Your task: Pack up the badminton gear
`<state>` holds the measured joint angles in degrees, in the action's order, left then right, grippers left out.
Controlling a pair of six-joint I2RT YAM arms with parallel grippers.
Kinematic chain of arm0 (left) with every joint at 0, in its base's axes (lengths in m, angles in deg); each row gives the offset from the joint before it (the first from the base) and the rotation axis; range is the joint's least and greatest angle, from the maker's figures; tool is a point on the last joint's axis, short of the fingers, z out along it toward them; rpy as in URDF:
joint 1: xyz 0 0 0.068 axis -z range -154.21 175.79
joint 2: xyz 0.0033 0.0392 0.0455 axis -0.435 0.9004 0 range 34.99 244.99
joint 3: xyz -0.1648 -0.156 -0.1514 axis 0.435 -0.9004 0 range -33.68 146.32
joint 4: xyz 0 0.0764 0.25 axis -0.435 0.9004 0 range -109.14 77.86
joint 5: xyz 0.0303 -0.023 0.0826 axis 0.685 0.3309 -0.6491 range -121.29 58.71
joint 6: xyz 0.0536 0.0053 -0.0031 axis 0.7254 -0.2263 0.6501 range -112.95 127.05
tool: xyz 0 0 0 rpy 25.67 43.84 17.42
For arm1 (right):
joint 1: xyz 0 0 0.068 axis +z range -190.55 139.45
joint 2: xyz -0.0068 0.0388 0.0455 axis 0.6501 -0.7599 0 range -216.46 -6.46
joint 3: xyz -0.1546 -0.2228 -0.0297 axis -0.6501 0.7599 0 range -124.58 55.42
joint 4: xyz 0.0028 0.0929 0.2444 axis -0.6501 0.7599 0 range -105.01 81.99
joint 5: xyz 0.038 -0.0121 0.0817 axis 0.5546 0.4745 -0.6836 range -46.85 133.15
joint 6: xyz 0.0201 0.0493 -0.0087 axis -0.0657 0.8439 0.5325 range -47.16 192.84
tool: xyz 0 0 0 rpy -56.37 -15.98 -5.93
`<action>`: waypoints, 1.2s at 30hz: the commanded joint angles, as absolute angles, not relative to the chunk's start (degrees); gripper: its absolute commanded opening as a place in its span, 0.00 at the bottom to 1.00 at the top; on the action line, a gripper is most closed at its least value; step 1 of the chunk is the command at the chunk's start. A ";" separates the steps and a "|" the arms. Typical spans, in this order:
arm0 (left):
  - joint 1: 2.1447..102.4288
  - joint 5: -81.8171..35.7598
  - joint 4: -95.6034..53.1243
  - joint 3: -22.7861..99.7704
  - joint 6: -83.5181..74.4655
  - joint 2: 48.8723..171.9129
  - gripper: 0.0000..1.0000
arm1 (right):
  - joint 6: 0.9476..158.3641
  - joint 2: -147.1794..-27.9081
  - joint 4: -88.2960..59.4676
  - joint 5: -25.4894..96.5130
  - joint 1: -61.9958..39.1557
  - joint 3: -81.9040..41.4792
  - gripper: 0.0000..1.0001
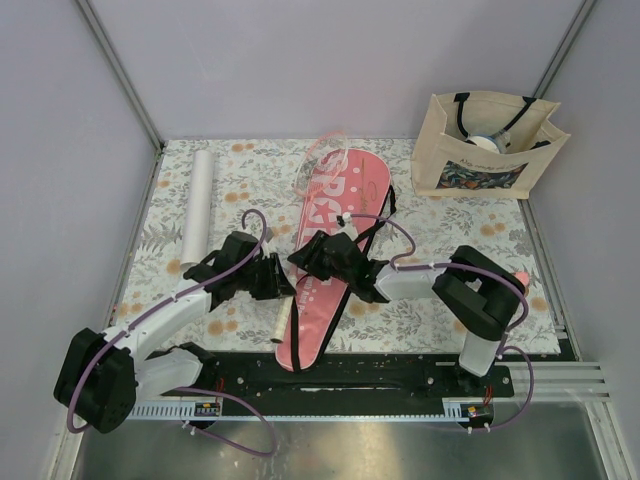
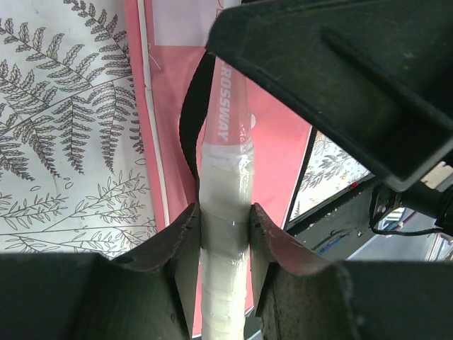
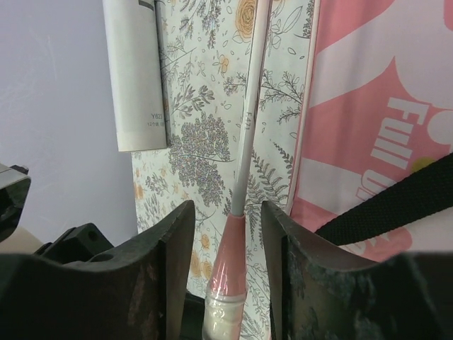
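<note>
A lab test booth: plain grey walls, metal framing, black mounting rail.

My left arm and right arm both reach inward, wrists low. My left gripper is clamped on the racket handle. My right gripper has its jaws parted, gripping nothing.

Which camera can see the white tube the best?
The top camera. It shows the whole white tube, lying flat on the flowery mat. The right wrist camera catches only one end of the tube, cut off by the picture's top edge. The left wrist camera doesn't show it at all.
</note>
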<state>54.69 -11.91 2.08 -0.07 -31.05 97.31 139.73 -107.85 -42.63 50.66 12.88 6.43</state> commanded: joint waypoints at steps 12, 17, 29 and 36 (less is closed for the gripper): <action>54.88 -11.07 -0.86 0.77 -31.44 90.89 0.40 | 138.06 -106.23 -51.30 50.80 13.24 7.08 0.00; 54.88 -10.29 2.22 3.06 -29.69 87.99 0.68 | 136.39 -99.99 -51.04 51.41 12.81 9.97 0.00; 58.47 -16.33 10.57 7.19 -23.62 85.35 0.69 | 130.06 -74.17 -34.28 45.18 9.64 23.24 0.00; 74.11 -35.13 7.77 8.51 -23.71 89.99 0.67 | 131.20 -51.06 -12.42 44.12 10.08 31.77 0.00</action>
